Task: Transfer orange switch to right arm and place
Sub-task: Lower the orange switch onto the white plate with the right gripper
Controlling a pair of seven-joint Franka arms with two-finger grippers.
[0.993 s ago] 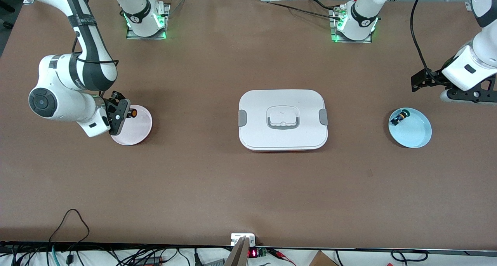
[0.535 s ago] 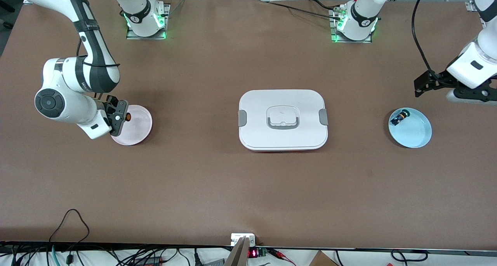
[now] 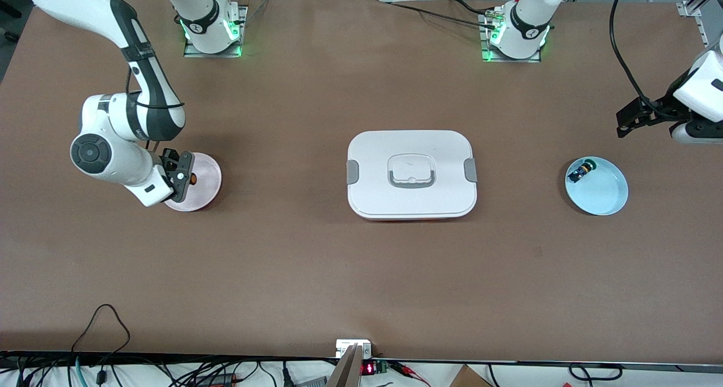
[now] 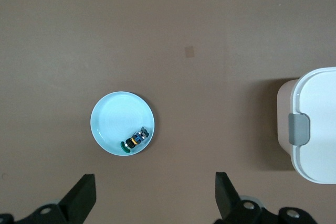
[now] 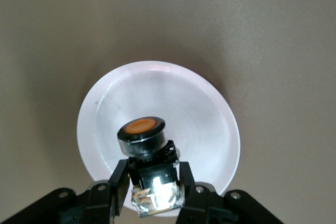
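The orange switch (image 5: 142,135), black with a round orange cap, sits between the fingers of my right gripper (image 5: 152,182), which is shut on it just above the pink plate (image 5: 205,119). In the front view the right gripper (image 3: 183,178) is over the pink plate (image 3: 206,178) at the right arm's end of the table, and the switch's orange cap (image 3: 193,178) peeks out. My left gripper (image 3: 635,116) is open and empty, raised near the left arm's end, above the table beside the blue plate (image 3: 604,198). Its open fingers (image 4: 84,200) show in the left wrist view.
A white lidded box (image 3: 412,174) with a grey handle sits mid-table. The blue plate (image 4: 110,124) holds a blue-and-black part with a green cap (image 3: 582,170), also in the left wrist view (image 4: 135,140). Cables lie along the table's near edge.
My right gripper has lowered with the orange switch toward the pink plate. My left arm has pulled back and up toward its end of the table.
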